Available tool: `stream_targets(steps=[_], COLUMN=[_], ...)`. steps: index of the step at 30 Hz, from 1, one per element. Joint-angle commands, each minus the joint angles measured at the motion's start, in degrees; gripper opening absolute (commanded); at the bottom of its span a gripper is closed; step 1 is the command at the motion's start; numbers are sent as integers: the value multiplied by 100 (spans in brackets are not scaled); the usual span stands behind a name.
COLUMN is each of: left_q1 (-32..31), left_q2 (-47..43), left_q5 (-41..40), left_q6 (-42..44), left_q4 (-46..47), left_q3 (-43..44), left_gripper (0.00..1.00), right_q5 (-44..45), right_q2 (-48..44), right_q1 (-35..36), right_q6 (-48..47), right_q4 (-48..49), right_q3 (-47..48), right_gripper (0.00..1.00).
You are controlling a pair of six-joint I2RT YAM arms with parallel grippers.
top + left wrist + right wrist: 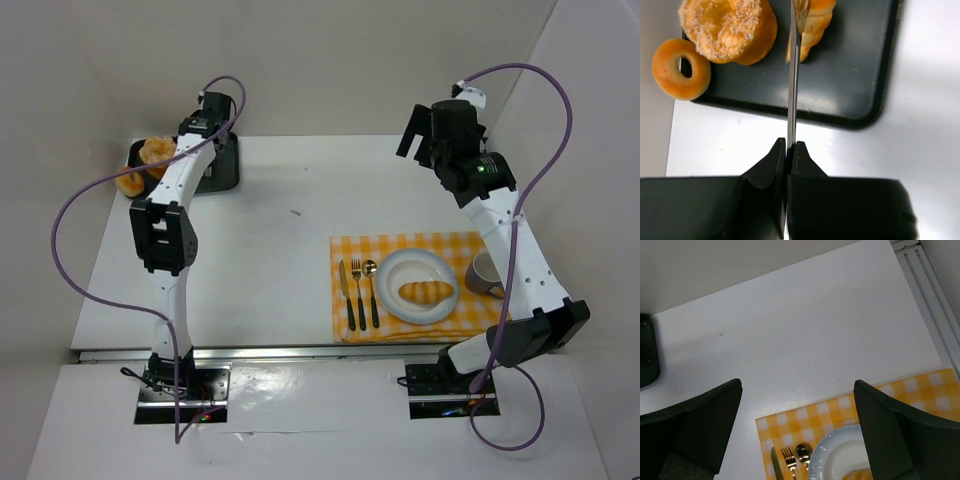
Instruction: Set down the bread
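Premises appear to be a robotics laboratory cell: white table boxed by plain panels, left arm and right arm bolted at its near edge, cables exposed.

Left arm reaches far forward; left gripper has its fingers pressed tight together. Right arm is raised; right gripper has its fingers spread wide.

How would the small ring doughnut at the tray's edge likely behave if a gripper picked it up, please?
The ring doughnut looks like soft baked bread, so it is probably light and would dent under a firm squeeze. Its smooth crust may be slippery. It lies across the black tray's rim, partly off it, so a push could tip it off.
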Motion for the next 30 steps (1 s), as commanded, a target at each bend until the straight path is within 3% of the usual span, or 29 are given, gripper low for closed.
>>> stream_targets(steps=[1, 9, 14, 20, 24, 30], left_q1=[-20, -248, -1055, -2275, -3103, -4097], left_q2=[-1442, -2981, -3912, -4958, -5259, -4848], left_q5=[506, 1551, 2368, 4299, 5137, 5595], left_q6=[-272, -667, -975, -1511, -1697, -1582], left_q4=[190, -29, -81, 339, 1041, 1534], left_q3=[-223, -1472, -2499, -3608, -4276, -4225], left_gripper=[0, 0, 0, 0, 0, 0], right_q5=[-35, -96, 184, 562, 764, 818], right_q2=[-222, -573, -862, -1161, -1347, -1618], right_q1=[-34, -34, -34, -34, -34, -34], right_q6=[9, 9, 9, -114, -167, -167], right_q4=[257, 257, 134, -147, -278, -533], right_q3=[163, -4, 109, 444, 619, 620], right_gripper=[100, 100, 100, 100, 100, 100])
